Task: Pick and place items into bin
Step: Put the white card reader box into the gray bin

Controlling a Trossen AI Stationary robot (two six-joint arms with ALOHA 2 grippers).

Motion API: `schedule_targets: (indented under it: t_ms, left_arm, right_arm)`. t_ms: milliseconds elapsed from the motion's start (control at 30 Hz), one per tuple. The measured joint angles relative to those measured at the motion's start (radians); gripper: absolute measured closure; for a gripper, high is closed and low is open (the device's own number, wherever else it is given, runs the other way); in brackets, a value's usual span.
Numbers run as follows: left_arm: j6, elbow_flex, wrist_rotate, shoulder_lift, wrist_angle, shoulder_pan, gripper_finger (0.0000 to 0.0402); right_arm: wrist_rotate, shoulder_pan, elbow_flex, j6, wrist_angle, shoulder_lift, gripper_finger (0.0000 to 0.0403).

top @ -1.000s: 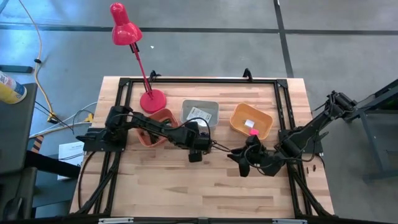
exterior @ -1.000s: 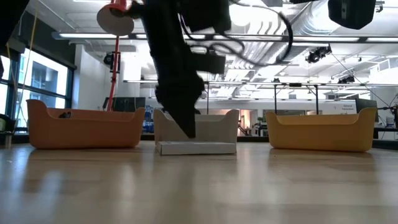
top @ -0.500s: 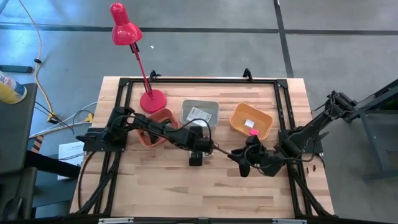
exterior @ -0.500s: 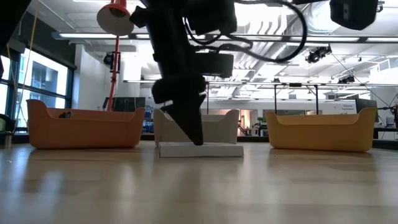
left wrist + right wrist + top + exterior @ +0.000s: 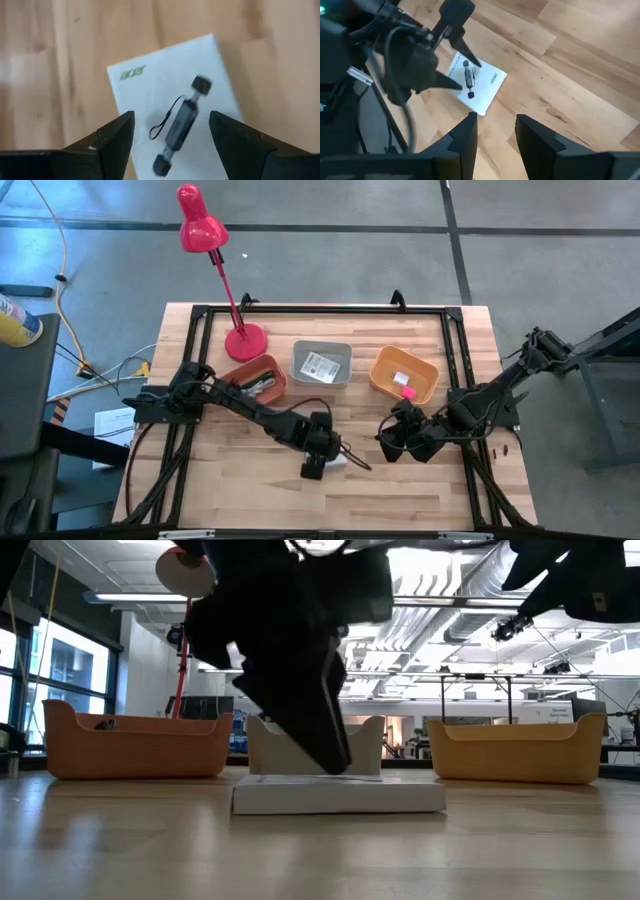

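Left gripper [image 5: 170, 145]: jaws wide, hovering over white packet [image 5: 172, 107] mid-table, nothing held.
Right gripper [image 5: 495, 132]: jaws narrow, empty, near packet.
Bins: orange bin [image 5: 403, 373], grey bin [image 5: 321, 363] well behind.
Room: bare wood around packet.

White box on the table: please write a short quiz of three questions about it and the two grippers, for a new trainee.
1. True or false: the left gripper has open fingers above the white box.
2. What is printed on the white box?
A. a red lamp
B. a dark stick-shaped device with a cord
C. a yellow bottle
3. Fill in: the grey bin stands between the ______ bin and the orange bin.

Key
1. True: in the left wrist view its fingers are apart over the box's edges.
2. B
3. Reddish. The right gripper waits nearby and holds nothing.
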Motion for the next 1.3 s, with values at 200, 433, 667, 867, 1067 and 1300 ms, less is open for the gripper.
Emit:
schedule_targets:
  t_ms: [200,433,667,867,1067,1300]
  left_arm:
    - [0.029,0.000,-0.018,0.000,0.064,-0.015,0.0154]
    - [0.041,0.000,-0.004,-0.074,0.013,-0.004,0.0153]
    - [0.042,0.001,0.002,-0.101,-0.248,-0.035,0.0153]
    - [-0.040,-0.016,-0.004,-0.102,-0.291,-0.070,0.0153]
    - [-0.159,-0.075,0.035,-0.102,-0.274,-0.083,0.0153]
    - [-0.243,-0.114,0.060,-0.102,-0.163,-0.095,0.0153]
  right_arm:
    - [-0.020,0.030,0.000,0.000,-0.001,0.011,0.0279]
    - [-0.029,0.058,-0.085,0.060,0.164,0.018,0.0279]
    - [-0.004,0.029,-0.342,0.063,0.722,0.037,0.0279]
    - [-0.033,-0.038,-0.417,0.062,0.918,0.103,0.0279]
    - [-0.143,-0.096,-0.384,0.072,0.947,0.207,0.0279]
    - [-0.222,-0.130,-0.373,0.107,0.995,0.310,0.0279]
